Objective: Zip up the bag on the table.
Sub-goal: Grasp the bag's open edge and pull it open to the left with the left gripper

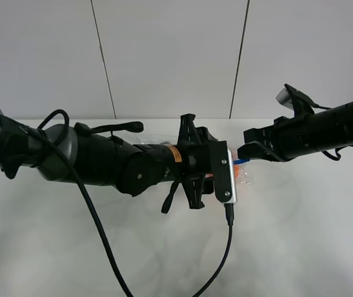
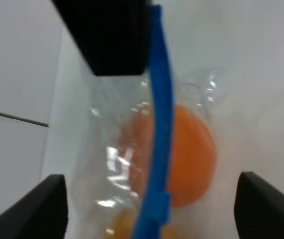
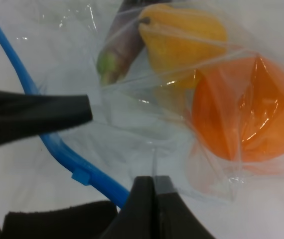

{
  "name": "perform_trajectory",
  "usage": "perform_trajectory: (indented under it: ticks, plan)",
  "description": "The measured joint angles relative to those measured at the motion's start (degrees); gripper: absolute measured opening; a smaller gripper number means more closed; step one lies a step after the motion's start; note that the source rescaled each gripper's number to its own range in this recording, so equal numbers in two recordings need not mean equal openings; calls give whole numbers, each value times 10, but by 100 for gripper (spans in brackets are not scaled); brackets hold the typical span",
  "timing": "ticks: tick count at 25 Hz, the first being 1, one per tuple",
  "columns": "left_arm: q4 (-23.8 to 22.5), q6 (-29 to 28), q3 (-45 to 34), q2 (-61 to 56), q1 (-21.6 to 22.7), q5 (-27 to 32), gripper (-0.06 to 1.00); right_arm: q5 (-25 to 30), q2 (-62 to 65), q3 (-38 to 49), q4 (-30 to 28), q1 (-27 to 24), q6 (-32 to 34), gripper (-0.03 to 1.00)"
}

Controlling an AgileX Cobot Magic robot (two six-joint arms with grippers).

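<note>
The bag (image 3: 147, 124) is clear crinkly plastic lying on the white table (image 1: 288, 247), with orange (image 3: 246, 114), yellow (image 3: 182, 35) and purple (image 3: 122, 45) toy produce inside. Its blue zipper strip (image 2: 159, 124) runs between the wide-apart fingers (image 2: 32, 209) of my left gripper (image 2: 152, 209), which is open and straddles the strip. A small blue slider (image 3: 82, 177) sits on the strip. My right gripper (image 3: 156, 196) is shut, pinching the bag's clear plastic close to the strip. From above, the left arm (image 1: 102, 161) hides most of the bag; the right gripper (image 1: 243, 153) meets the strip's end (image 1: 241, 161).
A black cable (image 1: 226, 247) hangs from the left wrist camera (image 1: 226, 176) down to the table's front. A pale panelled wall (image 1: 170, 55) stands behind the table. Both arms crowd the middle.
</note>
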State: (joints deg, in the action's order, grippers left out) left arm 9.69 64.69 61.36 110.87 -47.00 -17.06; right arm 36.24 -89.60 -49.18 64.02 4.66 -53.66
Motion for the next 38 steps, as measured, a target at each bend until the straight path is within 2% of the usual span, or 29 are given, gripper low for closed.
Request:
perform_trajectory:
  ticks: [4, 8, 15, 23, 26, 27, 30, 33, 38]
  plan:
    - [1, 1, 0, 0, 0, -17, 89, 0, 0, 0, -1, 0, 0, 0]
    - [2, 2, 0, 0, 0, -17, 71, 0, 0, 0, -1, 0, 0, 0]
    - [2, 2, 0, 0, 0, -14, 51, -2, 0, 0, -2, 0, 0, 0]
    - [2, 2, 0, 0, 0, -14, 38, -8, 0, 0, -2, 0, 0, 0]
    - [2, 4, 0, 0, 0, -14, 26, -10, 0, 0, -2, 0, 0, 0]
    - [2, 4, 0, 0, 0, -14, 16, -10, 0, 0, -2, 0, 0, 0]
    - [2, 6, 0, 0, 0, -14, 4, -10, 0, 0, -2, 0, 0, 0]
    - [2, 14, 0, 0, 0, -14, 1, -10, 0, 0, -2, 0, 0, 0]
    - [2, 30, 0, 0, 0, -14, 1, -10, 0, 0, -2, 0, 0, 0]
